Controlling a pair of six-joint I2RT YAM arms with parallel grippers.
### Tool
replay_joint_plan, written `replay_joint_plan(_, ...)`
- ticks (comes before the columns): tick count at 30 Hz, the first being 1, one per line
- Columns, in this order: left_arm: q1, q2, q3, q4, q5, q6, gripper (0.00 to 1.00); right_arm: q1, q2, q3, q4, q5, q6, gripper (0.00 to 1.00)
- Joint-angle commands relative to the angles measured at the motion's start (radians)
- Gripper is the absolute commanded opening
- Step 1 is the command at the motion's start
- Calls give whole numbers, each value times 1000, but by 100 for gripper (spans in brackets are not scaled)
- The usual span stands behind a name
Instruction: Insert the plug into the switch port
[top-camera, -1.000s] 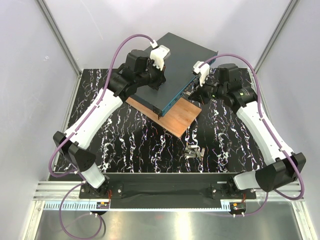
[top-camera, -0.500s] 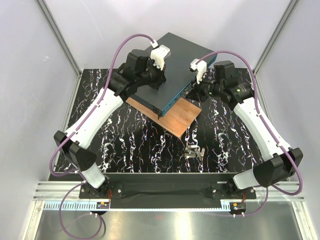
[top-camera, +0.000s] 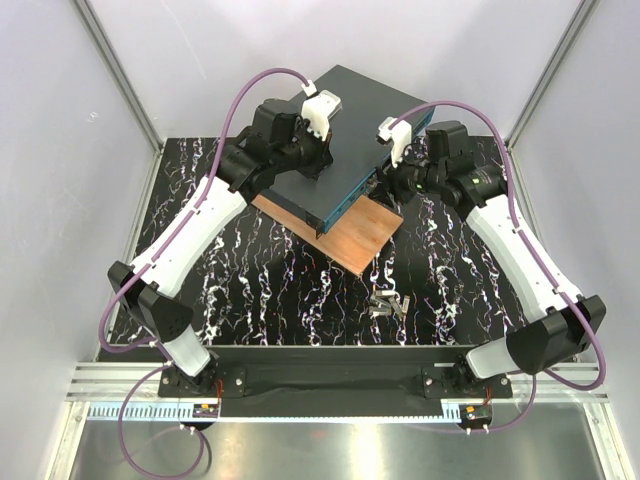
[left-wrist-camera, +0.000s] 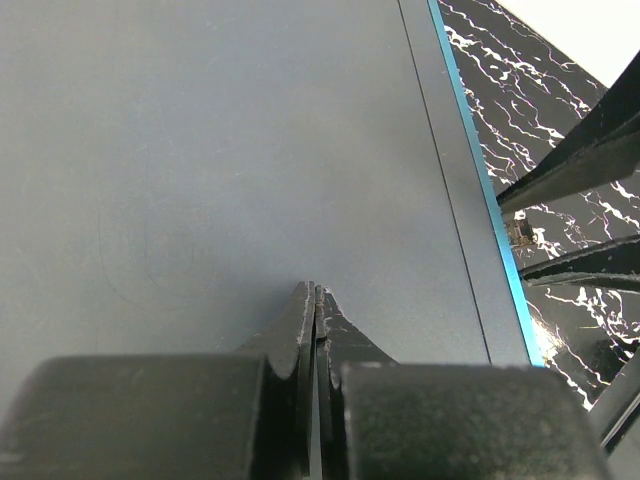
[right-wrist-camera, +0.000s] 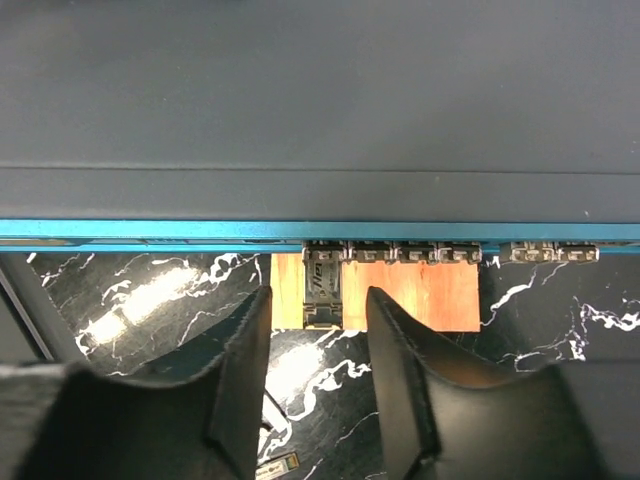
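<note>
Closest to the arm bases: several small silvery metal parts (top-camera: 388, 303), lying loose together on the black white-veined table (top-camera: 250, 290), well apart from both grippers, with bare table all round them.

Beyond that: thin brown wooden board (top-camera: 352, 238), flat on the table, near corner free, far side tucked under the large flat dark grey-teal switch (top-camera: 355, 135). Sits skewed to the table edges, near corner overhanging the board, far corner close to the white back wall (top-camera: 200, 60).

At the lighter teal front face (right-wrist-camera: 150, 230): right gripper (right-wrist-camera: 318, 296), fingers spread and gripping nothing, small grey metal plug (right-wrist-camera: 322, 280) between the tips with a gap on either side. Juts from the row of small ports (right-wrist-camera: 440, 252), meeting the front edge; how deep, cannot tell.

On the top panel, back from the teal edge: left gripper (left-wrist-camera: 316, 292), fingers pressed together on nothing, tips at the surface.
</note>
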Motion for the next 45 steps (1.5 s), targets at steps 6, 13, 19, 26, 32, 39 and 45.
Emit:
replay_joint_plan(6, 4, -1, 38, 36, 19, -7, 0, -9, -77, 23, -40, 10, -46, 62)
replay_joint_plan(13, 2, 1, 39, 35, 19, -4, 0, -87, -87, 20, -132, -53, -83, 81)
replay_joint_plan(19, 4, 1, 38, 36, 22, -7, 0, -130, -120, -22, -176, -85, -109, 65)
replay_joint_plan(26, 2, -1, 36, 36, 23, -6, 0, -135, -67, 24, -129, -137, 6, 17)
replay_joint_plan(32, 4, -4, 33, 38, 25, -7, 0, -124, -29, 24, -42, -153, 90, 5)
replay_joint_plan(39, 4, -2, 33, 44, 26, -10, 0, -104, -8, 38, 8, -151, 127, 2)
replay_joint_plan(45, 4, 1, 33, 47, 26, -13, 0, -83, 5, 39, 43, -157, 162, 2)
